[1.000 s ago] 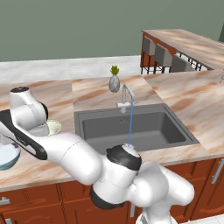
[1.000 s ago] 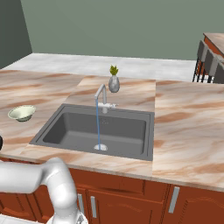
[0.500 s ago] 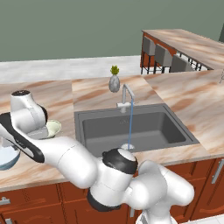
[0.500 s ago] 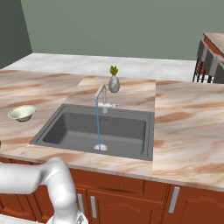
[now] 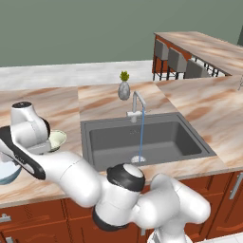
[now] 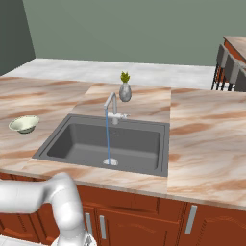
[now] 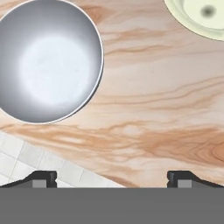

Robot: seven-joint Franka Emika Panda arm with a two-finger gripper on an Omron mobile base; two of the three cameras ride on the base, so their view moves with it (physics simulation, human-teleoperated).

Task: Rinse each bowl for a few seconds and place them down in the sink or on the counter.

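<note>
The claw [image 7: 112, 177] hangs spread wide over the marbled bench [image 7: 166, 113], gripping nothing. Just ahead and to one side sits the big pale bowl [image 7: 48, 59], clear of both fingertips. The small cream bowl [image 7: 199, 17] lies beyond on the other side. Farther off, water runs into the sink [image 5: 147, 140].
</note>
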